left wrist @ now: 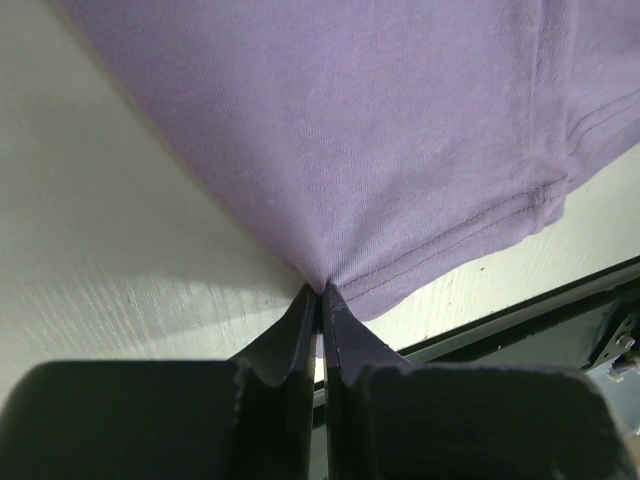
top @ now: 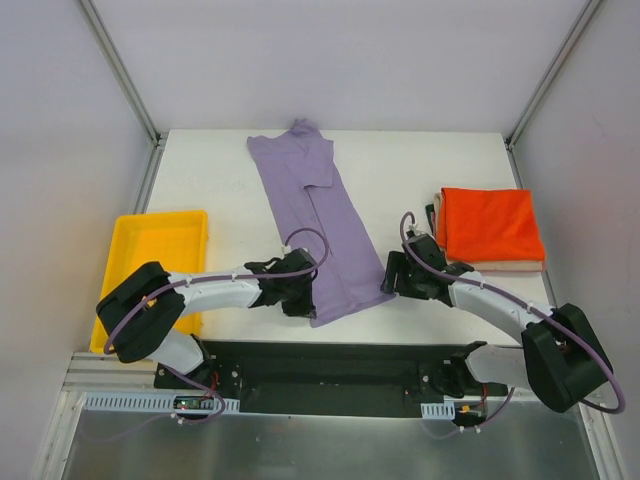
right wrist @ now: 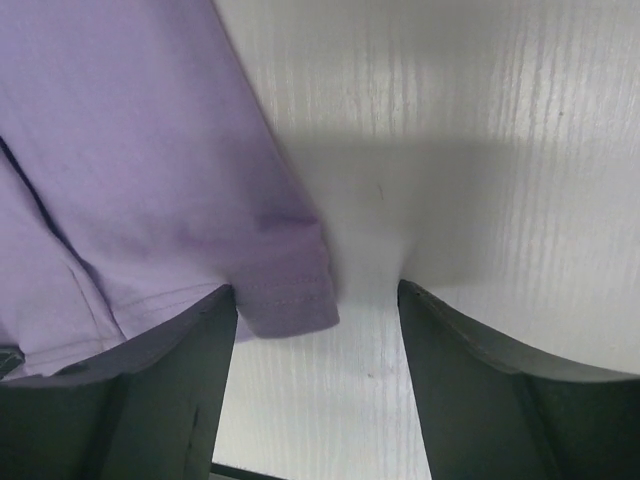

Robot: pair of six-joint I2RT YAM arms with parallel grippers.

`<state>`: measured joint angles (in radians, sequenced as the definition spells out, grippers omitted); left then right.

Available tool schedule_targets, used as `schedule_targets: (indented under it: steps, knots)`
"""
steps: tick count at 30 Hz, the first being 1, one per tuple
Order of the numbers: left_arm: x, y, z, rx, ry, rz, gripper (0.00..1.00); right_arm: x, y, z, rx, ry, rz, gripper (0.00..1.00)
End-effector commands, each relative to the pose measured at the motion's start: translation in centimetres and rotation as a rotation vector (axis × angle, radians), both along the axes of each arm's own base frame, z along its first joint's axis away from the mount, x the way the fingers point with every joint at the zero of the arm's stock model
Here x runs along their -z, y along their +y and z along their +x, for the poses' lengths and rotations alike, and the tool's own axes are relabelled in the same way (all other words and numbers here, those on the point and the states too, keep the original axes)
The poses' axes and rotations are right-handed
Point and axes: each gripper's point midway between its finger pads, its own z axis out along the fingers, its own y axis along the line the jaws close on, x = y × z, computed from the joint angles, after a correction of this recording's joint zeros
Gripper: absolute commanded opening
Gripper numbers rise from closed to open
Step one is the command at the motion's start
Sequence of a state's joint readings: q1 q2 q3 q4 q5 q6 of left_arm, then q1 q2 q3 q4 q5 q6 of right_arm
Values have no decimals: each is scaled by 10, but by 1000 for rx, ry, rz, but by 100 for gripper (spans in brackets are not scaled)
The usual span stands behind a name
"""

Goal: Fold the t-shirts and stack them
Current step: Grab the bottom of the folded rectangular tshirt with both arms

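A purple t-shirt (top: 318, 225) lies folded lengthwise in a long strip down the middle of the white table. My left gripper (top: 303, 300) is shut on the shirt's near left hem corner (left wrist: 322, 282). My right gripper (top: 391, 285) is open at the shirt's near right corner (right wrist: 295, 300), which lies between the fingers, close to the left one. A folded orange t-shirt (top: 490, 225) rests on top of a folded beige one (top: 505, 267) at the right side of the table.
A yellow tray (top: 150, 270) sits at the table's left edge. The table's near edge and a black strip (left wrist: 520, 325) lie just below both grippers. Metal frame posts rise at the back corners.
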<state>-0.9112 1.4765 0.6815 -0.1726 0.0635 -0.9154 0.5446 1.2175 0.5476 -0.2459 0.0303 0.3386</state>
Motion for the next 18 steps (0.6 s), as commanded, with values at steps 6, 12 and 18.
schedule_targets:
  steps: [6,12,18]
  knots:
    - [21,32,-37,1,94,101,0,27,-3,6,60,-3,-4,48]
    - [7,25,-46,22,86,44,0,29,7,-20,8,52,87,1]
    - [-16,11,-64,79,89,-40,0,11,5,-63,-59,68,159,1]
